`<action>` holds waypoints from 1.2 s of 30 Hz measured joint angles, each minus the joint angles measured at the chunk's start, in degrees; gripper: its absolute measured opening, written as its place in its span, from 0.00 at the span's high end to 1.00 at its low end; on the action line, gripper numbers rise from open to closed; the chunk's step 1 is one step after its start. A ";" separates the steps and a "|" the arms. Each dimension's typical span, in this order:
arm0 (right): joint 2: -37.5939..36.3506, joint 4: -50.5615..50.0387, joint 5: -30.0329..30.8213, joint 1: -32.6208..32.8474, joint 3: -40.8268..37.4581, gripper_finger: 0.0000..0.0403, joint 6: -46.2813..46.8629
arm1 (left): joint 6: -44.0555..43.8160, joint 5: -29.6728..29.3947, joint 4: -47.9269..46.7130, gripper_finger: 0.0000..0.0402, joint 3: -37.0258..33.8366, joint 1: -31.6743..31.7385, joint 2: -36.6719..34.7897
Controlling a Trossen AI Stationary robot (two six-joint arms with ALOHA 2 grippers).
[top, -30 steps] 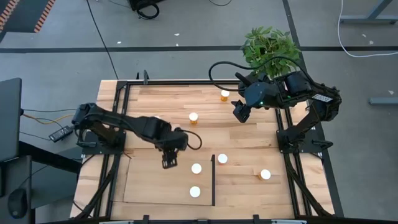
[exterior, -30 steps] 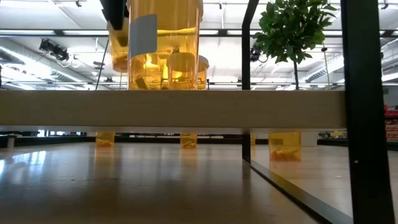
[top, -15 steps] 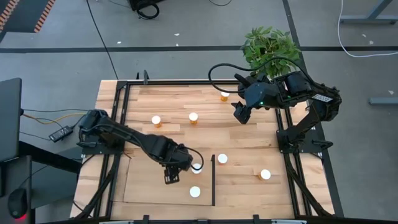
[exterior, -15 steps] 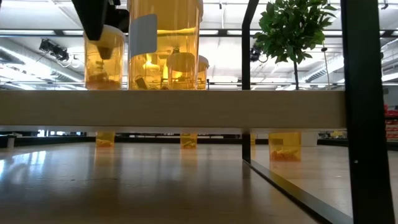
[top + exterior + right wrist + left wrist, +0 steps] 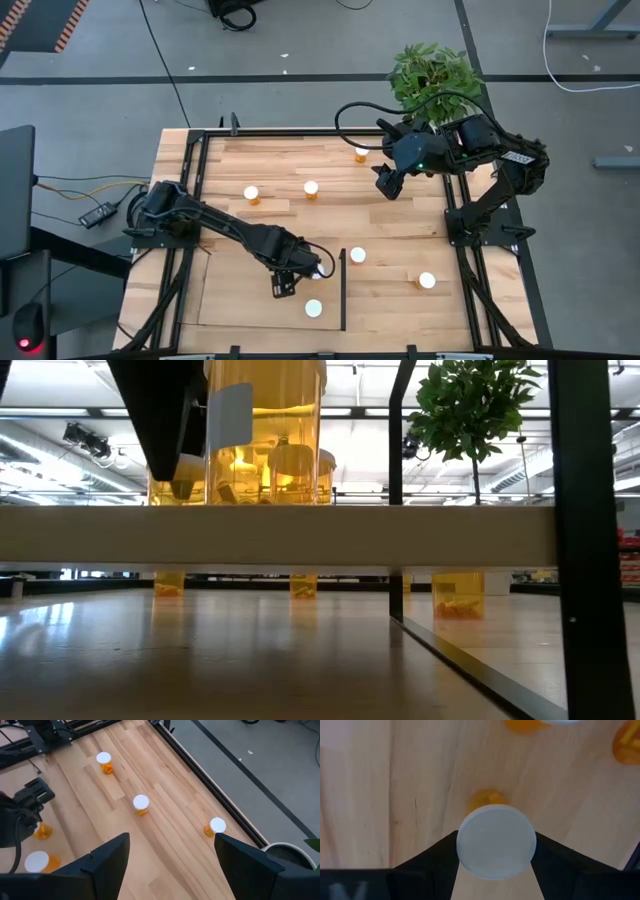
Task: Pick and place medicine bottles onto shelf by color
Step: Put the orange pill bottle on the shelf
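Note:
My left gripper (image 5: 284, 283) is over the shelf (image 5: 235, 300), a pale board with a black strip (image 5: 343, 290), and is shut on a medicine bottle (image 5: 496, 842), orange with a white cap. In the low view this bottle (image 5: 176, 484) hangs under the dark gripper, its base hidden behind the board's edge (image 5: 300, 535). Two more bottles stand on the board (image 5: 319, 271) (image 5: 314, 308); the first is close beside the gripper. Others stand on the table (image 5: 251, 194) (image 5: 311, 187) (image 5: 361, 153) (image 5: 357, 255) (image 5: 427, 280). My right gripper (image 5: 170, 865) is open above the table's far right part. My left gripper pinches the medicine bottle just under its white cap (image 5: 496, 842), one dark finger (image 5: 435, 862) on each side, coming from above and pointing down. The bottle is upright below the fingers. Whether its base touches the shelf I cannot tell, since the board's edge hides it.
A potted plant (image 5: 432, 75) stands at the table's far right corner. Black frame rails (image 5: 190, 200) run along the table's sides. In the low view a big bottle (image 5: 265, 430) stands on the board near the camera. Bare wood lies on the board's left half.
My left gripper has carried the bottle toward the table's near edge and a little right, over the shelf, and has gone down with it: in the low view the bottle has sunk to the board's edge. The arm's move has uncovered a bottle on the table's far left.

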 joint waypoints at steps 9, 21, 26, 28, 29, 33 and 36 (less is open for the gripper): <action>0.00 0.00 -0.20 0.00 0.00 0.26 0.02 | -0.12 0.70 0.69 0.44 0.00 -0.04 -0.09; 0.00 0.02 -0.22 0.00 0.00 0.26 0.20 | -1.73 2.33 1.01 0.43 -0.07 -0.02 -0.09; 0.00 0.00 -0.60 0.00 0.00 0.26 0.20 | -3.19 2.33 1.71 0.43 -0.09 -0.02 -0.09; 0.00 0.00 -0.63 0.00 0.00 0.26 0.20 | -3.50 2.33 1.96 0.43 -0.09 -0.02 -0.09; -0.02 0.00 -0.63 0.00 0.00 0.26 0.20 | -3.54 2.42 1.96 0.42 -0.09 -0.02 -0.09; -0.02 0.00 -0.65 0.00 0.00 0.26 0.04 | -3.56 3.14 1.90 0.36 -0.09 0.09 -0.09; -0.02 0.00 -0.96 0.00 0.00 0.26 0.04 | -3.77 3.44 1.78 0.28 -0.09 0.09 -0.09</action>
